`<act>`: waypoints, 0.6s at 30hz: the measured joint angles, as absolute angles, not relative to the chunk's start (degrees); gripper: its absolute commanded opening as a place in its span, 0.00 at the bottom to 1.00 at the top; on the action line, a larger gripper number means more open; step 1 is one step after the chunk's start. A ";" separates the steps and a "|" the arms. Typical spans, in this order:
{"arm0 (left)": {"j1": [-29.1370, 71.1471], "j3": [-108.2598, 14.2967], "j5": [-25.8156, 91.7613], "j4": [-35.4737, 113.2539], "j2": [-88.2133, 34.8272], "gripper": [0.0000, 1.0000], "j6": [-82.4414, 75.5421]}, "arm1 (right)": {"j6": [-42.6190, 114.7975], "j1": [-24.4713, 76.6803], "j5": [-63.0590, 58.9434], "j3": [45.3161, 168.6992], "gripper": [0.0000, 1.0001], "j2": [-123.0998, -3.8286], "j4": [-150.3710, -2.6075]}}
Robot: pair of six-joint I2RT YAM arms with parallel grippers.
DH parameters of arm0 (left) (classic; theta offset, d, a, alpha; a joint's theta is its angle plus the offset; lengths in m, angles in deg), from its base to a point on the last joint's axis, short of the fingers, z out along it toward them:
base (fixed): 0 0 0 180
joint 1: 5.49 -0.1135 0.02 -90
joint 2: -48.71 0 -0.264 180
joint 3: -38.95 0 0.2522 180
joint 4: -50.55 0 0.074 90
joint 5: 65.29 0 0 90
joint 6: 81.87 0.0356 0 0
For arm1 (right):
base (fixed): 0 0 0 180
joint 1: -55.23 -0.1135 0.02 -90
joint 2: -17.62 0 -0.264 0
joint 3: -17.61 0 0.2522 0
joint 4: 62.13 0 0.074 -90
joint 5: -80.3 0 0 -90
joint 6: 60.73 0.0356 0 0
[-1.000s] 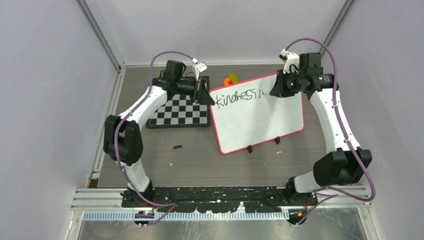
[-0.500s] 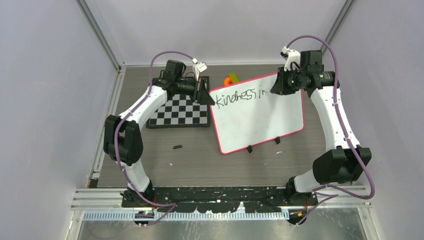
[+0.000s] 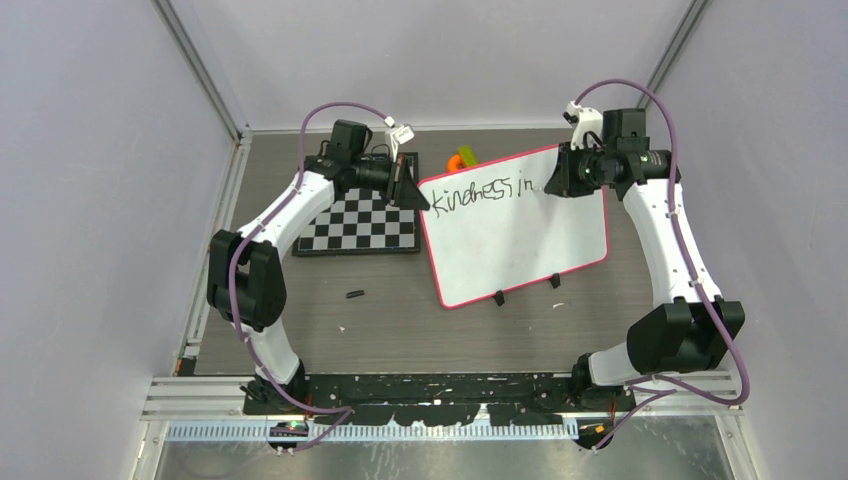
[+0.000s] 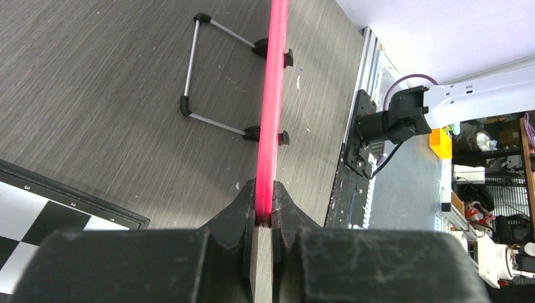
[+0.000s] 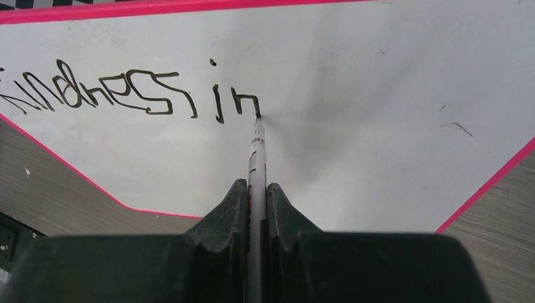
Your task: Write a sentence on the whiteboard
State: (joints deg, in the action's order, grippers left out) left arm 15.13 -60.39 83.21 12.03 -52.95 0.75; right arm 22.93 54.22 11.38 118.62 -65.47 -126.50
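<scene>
The whiteboard [image 3: 520,240] with its pink-red frame stands tilted on the table, two black clips on its near edge. My left gripper [image 3: 412,190] is shut on its left frame edge [image 4: 268,158]. My right gripper [image 3: 553,178] is shut on a white marker [image 5: 257,164]. The marker's tip touches the board right at the end of the "n". The sentence [image 5: 126,95] reads "kindness in" in one line of black handwriting; it also shows in the top view [image 3: 485,192].
A black-and-white checkerboard [image 3: 360,225] lies left of the whiteboard, partly under my left arm. An orange and green object [image 3: 462,158] sits behind the board. A small black piece [image 3: 353,294] lies on the table in front. The board's wire stand [image 4: 208,82] shows behind it.
My right gripper has shifted slightly right along the top line, and the "n" of "in" now stands written. The left arm and the board have not moved.
</scene>
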 measured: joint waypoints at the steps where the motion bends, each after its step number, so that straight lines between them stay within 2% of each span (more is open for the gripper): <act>1: 15.13 -60.39 83.21 12.03 -52.95 0.00 0.75 | 22.77 54.22 11.38 118.13 0.00 -65.28 -126.59; 18: 15.15 -60.39 83.26 12.06 -52.95 0.00 1.08 | 21.42 58.08 14.18 123.23 0.00 -65.17 -127.88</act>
State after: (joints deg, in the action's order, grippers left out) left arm 15.15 -60.39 83.26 12.06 -52.95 1.08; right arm 21.42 58.08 14.18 123.23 -65.17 -127.88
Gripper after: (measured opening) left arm 0.087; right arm 0.163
